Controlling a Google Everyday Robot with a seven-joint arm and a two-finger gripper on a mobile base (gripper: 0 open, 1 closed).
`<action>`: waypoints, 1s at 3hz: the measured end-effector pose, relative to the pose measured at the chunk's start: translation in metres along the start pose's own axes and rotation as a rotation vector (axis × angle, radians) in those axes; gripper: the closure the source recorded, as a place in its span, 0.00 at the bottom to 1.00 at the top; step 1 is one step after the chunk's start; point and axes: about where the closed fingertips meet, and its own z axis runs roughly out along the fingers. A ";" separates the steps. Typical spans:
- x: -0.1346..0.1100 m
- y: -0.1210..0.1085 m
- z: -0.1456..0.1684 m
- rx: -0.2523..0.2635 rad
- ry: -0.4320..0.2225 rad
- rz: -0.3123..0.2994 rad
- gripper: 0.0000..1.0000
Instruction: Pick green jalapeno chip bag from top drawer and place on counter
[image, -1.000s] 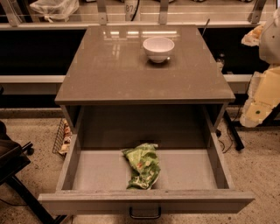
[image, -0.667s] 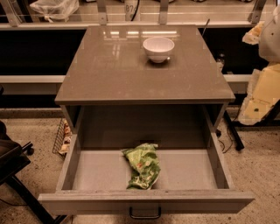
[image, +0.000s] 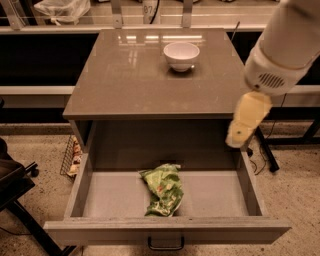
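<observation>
The green jalapeno chip bag (image: 162, 190) lies crumpled on the floor of the open top drawer (image: 167, 230), near its middle and front. The drawer is pulled out under the counter (image: 135, 75); its dark loop handle (image: 165, 244) shows at the bottom edge. My gripper (image: 237, 136) hangs from the white arm (image: 280, 45) at the right, above the drawer's right wall and beside the counter's front right corner. It is up and to the right of the bag and apart from it.
A white bowl (image: 181, 55) stands on the counter toward the back. A wire basket (image: 71, 156) sits on the floor left of the drawer. A dark chair (image: 12, 185) is at the far left. Black legs and cables (image: 267, 150) are at the right.
The arm has swung left and forward from the right edge, bringing the gripper over the drawer's right wall. The bag, the bowl and the drawer have not moved.
</observation>
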 end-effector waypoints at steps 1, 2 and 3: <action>-0.008 0.012 0.053 -0.010 -0.014 0.156 0.00; -0.017 0.039 0.111 -0.062 -0.068 0.341 0.00; -0.031 0.034 0.123 -0.040 -0.137 0.460 0.00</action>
